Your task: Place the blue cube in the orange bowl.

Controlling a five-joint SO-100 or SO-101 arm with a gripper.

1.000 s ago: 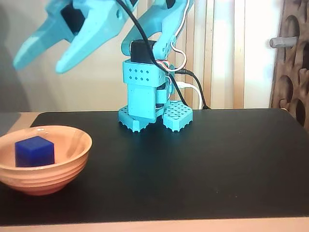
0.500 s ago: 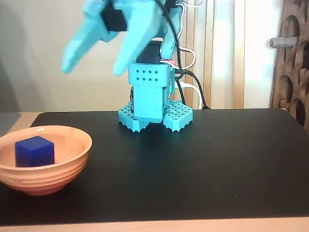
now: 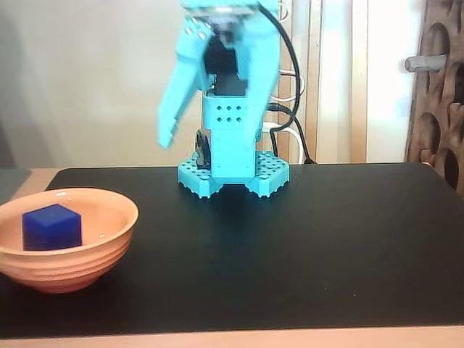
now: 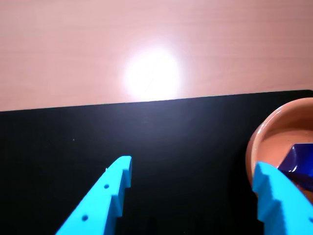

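The blue cube (image 3: 51,227) lies inside the orange bowl (image 3: 101,246), which stands at the front left of the black mat in the fixed view. My turquoise gripper (image 3: 170,138) hangs high above the mat near the arm's base, to the right of and behind the bowl, and holds nothing. In the wrist view the gripper (image 4: 191,165) has its jaws wide apart over bare mat. The bowl (image 4: 271,129) sits at the right edge there, with the cube (image 4: 299,159) in it, partly hidden behind the right finger (image 4: 279,200).
The arm's base (image 3: 233,170) stands at the back middle of the black mat (image 3: 304,246). Black and white cables (image 3: 290,87) hang behind it. A wooden lattice (image 3: 438,109) stands at the far right. Pale wooden tabletop (image 4: 73,54) lies beyond the mat's edge.
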